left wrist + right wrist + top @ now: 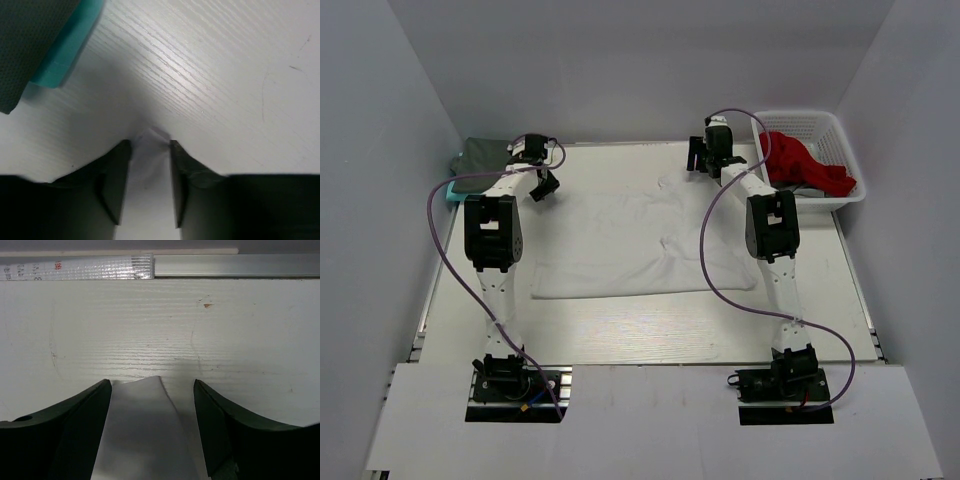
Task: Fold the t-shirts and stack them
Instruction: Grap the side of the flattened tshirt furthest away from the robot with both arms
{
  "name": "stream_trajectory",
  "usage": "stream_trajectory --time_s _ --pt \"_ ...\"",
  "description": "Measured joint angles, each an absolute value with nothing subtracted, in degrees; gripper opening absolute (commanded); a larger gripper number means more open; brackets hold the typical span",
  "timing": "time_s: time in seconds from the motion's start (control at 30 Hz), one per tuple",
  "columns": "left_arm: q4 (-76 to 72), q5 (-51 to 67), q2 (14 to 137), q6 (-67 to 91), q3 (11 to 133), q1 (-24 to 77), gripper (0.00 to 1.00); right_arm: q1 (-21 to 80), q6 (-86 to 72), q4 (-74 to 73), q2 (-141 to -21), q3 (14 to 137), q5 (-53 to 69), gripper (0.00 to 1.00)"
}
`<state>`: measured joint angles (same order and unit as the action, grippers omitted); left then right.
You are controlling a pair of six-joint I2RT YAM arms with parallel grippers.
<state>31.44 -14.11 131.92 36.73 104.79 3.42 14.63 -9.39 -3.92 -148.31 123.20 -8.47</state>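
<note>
A white t-shirt point(640, 240) lies spread flat in the middle of the table. My left gripper point(542, 187) is down at its far left corner. In the left wrist view that gripper point(150, 147) has its dark fingers point(117, 185) partly apart, and the white cloth point(149, 175) fills the gap between them. My right gripper point(703, 160) is at the far right corner. There it point(152, 390) stands open wide, and the shirt's corner point(142, 430) lies between the fingers without touching the right one. A folded dark grey-green t-shirt point(485, 155) rests on a teal one point(70, 50) at the far left.
A white lattice basket point(840, 125) stands at the far right with red cloth point(800, 160) heaped in it. The table's far edge with a metal rail and taped strip point(80, 267) runs just beyond the right gripper. Grey walls close in both sides.
</note>
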Motion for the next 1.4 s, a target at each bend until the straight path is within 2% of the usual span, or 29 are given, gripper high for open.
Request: stream_trajectory --time_s 0.07,0.13,0.17,0.2,0.23,0.3,0.5,0.77,1.1,1.4 --pt "30.63 -13.65 131.87 36.45 104.31 3.42 0.29 14.63 -8.91 -4.19 -148.33 123.2 -8.27 0.6" --pt "30.09 -12.86 131.87 36.29 104.07 3.4 0.14 14.68 -8.27 -4.49 -148.35 123.22 -8.08 0.56" --pt "30.02 -12.51 131.9 36.1 104.07 3.38 0.1 14.68 -8.08 -4.75 -148.33 123.22 -8.12 0.54" --pt "30.02 -12.19 131.9 35.92 104.07 3.38 0.05 14.68 -7.75 -4.97 -148.33 123.24 -8.19 0.3" --pt "30.0 -11.92 131.9 35.77 104.07 3.38 0.0 14.68 -7.27 -5.23 -148.33 123.24 -8.29 0.15" --pt "30.0 -11.49 131.9 35.62 104.07 3.36 0.0 14.7 -6.61 -5.56 -148.33 123.24 -8.34 0.0" --pt "29.3 -10.94 131.59 34.98 103.46 3.31 0.0 14.9 -6.37 -5.98 -147.3 121.97 -7.14 0.0" --pt "25.39 -8.47 129.1 32.1 98.98 3.44 0.0 15.88 -5.3 -5.78 -139.92 112.99 -2.94 0.0" --pt "21.76 -7.29 115.39 30.44 83.5 4.32 0.0 17.12 -5.54 6.92 -116.9 87.37 -2.2 0.0" --pt "16.29 -5.3 104.77 28.82 75.2 4.4 0.0 17.17 -7.09 13.52 -103.5 65.89 -4.36 0.0"
